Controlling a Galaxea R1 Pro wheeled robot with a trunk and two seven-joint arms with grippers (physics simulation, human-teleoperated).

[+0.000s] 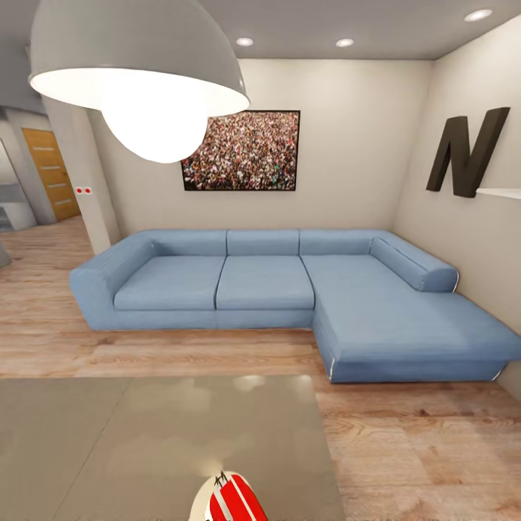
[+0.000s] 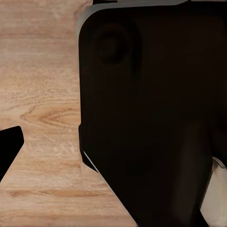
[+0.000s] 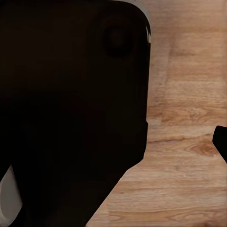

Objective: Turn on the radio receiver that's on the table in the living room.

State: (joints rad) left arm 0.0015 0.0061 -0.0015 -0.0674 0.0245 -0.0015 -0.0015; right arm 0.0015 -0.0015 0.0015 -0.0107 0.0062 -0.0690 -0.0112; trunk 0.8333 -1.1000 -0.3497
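The head view looks across the living room. A grey table takes up the lower left of the view, its glossy top reflecting the big white dome lamp that hangs overhead. The radio lies on the table at its near edge, cut off by the bottom of the view, so only its far end shows (red with white stripes and a white rim). Beyond the table, across a strip of wood floor, a blue L-shaped sofa stands against the beige wall. A crowd photo hangs above the sofa, and a large dark letter N is mounted on the right-hand wall. A wooden door shows far off at the left.

Both wrist views show a large dark body close to the camera, with plank floor behind it. Neither makes the fingers clear, so whether the left or the right pincer is apart or together cannot be told.
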